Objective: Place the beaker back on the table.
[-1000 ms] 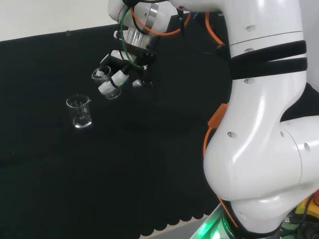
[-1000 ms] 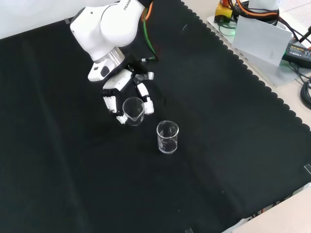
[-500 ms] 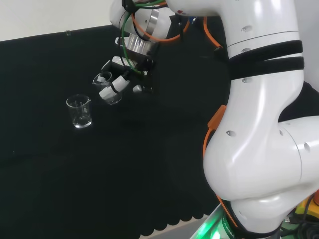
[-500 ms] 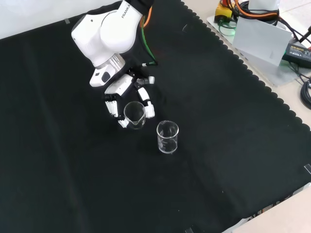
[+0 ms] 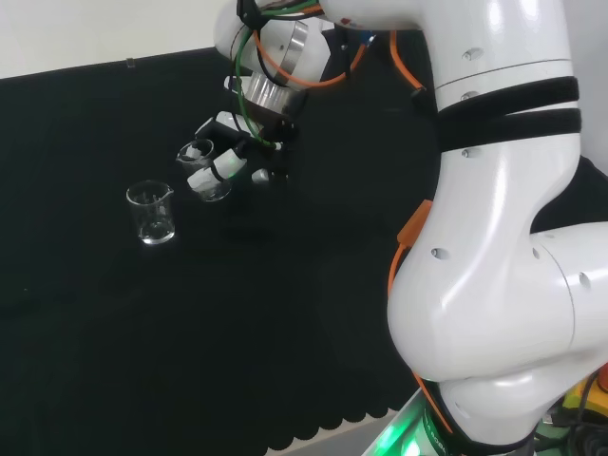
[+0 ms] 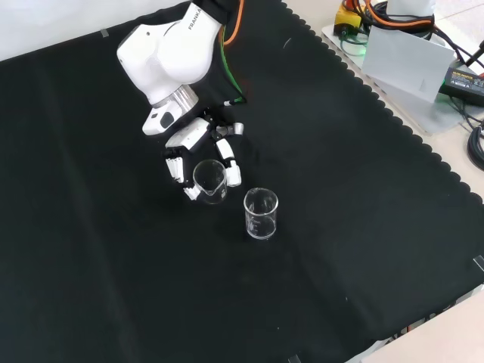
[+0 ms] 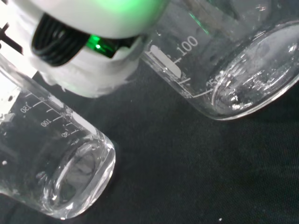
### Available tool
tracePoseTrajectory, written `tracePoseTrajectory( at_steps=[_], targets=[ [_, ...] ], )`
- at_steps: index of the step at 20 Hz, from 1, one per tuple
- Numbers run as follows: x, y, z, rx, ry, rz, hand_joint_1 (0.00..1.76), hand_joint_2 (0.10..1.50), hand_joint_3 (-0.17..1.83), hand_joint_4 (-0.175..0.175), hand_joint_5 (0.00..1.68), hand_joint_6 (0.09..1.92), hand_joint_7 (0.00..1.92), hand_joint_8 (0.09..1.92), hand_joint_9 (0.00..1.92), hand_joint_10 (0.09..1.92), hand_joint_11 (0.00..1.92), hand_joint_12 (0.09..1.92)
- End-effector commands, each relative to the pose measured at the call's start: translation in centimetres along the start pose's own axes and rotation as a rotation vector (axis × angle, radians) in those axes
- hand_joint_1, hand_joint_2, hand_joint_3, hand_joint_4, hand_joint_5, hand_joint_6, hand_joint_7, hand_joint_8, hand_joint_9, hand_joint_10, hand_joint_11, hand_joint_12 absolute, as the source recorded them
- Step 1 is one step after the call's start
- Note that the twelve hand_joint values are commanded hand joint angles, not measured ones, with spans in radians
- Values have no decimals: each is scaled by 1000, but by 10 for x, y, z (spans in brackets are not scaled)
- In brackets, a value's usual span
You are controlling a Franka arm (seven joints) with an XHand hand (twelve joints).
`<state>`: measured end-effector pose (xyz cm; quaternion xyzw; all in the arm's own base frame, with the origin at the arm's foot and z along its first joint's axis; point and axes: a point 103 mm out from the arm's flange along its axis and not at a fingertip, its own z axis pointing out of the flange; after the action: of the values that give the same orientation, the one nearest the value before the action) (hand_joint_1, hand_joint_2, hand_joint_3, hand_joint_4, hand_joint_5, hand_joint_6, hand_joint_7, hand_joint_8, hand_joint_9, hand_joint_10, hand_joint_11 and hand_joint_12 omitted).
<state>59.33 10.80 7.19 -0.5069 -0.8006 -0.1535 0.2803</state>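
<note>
Beaker (image 6: 209,180) sits gripped between curled fingers of the hand (image 6: 198,148), beside a second beaker (image 6: 261,214).

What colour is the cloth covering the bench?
Black cloth, plain with a scalloped edge; the front view shows it best.

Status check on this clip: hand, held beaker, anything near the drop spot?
Hand curled round a beaker, held above the black cloth. Not yet set down. Second beaker stands upright close beside it, apart from the hand.
</note>
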Motion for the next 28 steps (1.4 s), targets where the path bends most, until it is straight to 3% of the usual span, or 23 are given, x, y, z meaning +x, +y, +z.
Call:
tracePoseTrajectory(
  at_steps=[1, 11, 18, 23, 24, 26, 28],
  targets=[
    [-3, -3, 2, -57, 31, 11, 1414, 754, 466, -175, 1189, 714, 1257, 782, 1259, 548, 1148, 790],
    [-7, 0, 6, -78, 64, 8, 1415, 782, 410, -175, 1188, 700, 1264, 768, 1249, 529, 1142, 793],
    [-10, -3, 7, -85, 47, 8, 1413, 835, 301, -175, 1196, 663, 1285, 723, 1244, 487, 1125, 804],
    [-13, -6, 11, -44, 60, -3, 1313, 893, 256, -175, 1152, 739, 1213, 713, 1255, 515, 1053, 883],
    [-13, -8, 12, -39, 66, -6, 1248, 915, 243, -134, 1124, 788, 1180, 709, 1220, 502, 961, 949],
    [-12, -10, 13, -31, 52, -12, 1195, 709, 515, -48, 913, 899, 1083, 647, 1108, 457, 710, 1103],
    [-11, -12, 13, -17, 44, -17, 1155, 551, 743, -21, 778, 946, 989, 601, 1003, 449, 501, 1225]
  ],
)
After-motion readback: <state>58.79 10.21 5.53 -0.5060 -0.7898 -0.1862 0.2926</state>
